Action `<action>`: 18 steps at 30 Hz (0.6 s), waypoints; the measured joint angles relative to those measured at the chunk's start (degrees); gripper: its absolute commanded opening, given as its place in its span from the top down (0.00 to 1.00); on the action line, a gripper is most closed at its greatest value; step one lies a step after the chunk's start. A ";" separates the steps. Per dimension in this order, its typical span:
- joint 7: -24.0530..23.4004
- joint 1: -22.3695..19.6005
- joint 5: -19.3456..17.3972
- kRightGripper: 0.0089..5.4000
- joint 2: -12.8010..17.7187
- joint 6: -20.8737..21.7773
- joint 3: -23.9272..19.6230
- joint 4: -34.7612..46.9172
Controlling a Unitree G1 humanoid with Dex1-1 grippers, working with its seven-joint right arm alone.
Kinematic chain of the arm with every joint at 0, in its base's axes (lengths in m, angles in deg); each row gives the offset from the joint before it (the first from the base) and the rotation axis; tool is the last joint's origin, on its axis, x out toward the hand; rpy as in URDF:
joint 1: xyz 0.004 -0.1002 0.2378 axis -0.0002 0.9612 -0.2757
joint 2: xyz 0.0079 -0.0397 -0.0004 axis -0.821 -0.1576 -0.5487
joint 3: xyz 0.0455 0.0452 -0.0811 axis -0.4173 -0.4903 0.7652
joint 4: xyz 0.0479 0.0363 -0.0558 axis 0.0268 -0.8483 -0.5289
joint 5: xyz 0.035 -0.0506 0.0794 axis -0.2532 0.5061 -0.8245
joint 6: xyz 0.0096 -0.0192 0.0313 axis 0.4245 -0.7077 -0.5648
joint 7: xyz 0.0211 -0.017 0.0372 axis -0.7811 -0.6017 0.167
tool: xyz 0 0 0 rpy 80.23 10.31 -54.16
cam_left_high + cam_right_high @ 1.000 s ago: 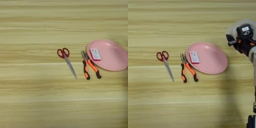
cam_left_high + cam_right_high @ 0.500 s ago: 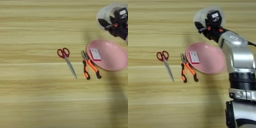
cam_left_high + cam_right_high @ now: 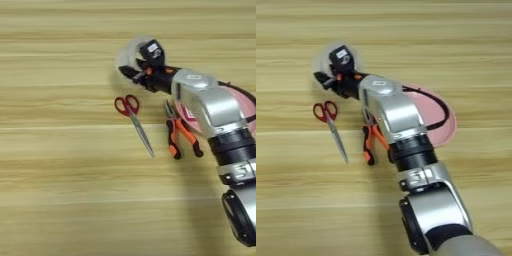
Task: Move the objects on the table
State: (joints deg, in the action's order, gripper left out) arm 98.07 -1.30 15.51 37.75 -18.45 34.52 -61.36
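1. Claw (image 3: pixel 131 71): two black fingers at the end of the silver forearm (image 3: pixel 207 102), reaching in from the lower right to a spot above the scissors. The fingers close on the rim of the tape roll and hold it.
2. Tape roll (image 3: pixel 129 51): clear, wide, gripped by the claw. It sits just above the scissors' handles; whether it rests on the table or is lifted off it cannot be told.
3. Scissors (image 3: pixel 133 116): red handles, grey blades, lying flat on the table. The handles point up toward the claw, and the blades run down and to the right. This is the landmark for the entries below.
4. Pliers (image 3: pixel 181 136): orange-and-black handles, lying just right of the scissors, apart from them. The metal nose points up, the handles spread downward. The forearm passes over their upper right side.
5. Pink-and-white piece (image 3: pixel 187 114): small, right of the scissors and just past the pliers' nose. It is mostly hidden under the forearm, so its exact seat cannot be told.
6. Plate (image 3: pixel 448 125): shallow, pink, oval, further right of the scissors, beyond the pliers. The forearm covers much of it; a dark cable arcs over its surface.
7. Table (image 3: pixel 60 190): light-yellow wood with horizontal grain, under everything listed.
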 measured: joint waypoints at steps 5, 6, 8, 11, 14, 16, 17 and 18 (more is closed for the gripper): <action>1.28 -1.68 1.04 0.76 -4.22 -0.58 4.78 -0.87; 1.78 -2.00 1.24 0.76 -5.01 -0.65 5.61 -0.89; 2.97 -2.89 1.44 0.76 -6.83 -1.55 7.73 -0.89; 4.40 -3.85 1.61 0.76 -8.61 -3.28 10.22 -0.34; 6.48 -4.12 1.53 0.76 -10.31 -5.18 12.59 1.94; 7.21 -3.79 1.30 0.76 -10.54 -6.42 13.56 2.42; 7.85 -3.23 1.31 0.76 -10.55 -7.12 13.97 2.68; 7.97 -2.63 1.37 0.76 -10.41 -7.38 14.19 2.70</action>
State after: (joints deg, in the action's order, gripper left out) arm 106.04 -3.93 16.88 27.34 -25.83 48.71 -58.66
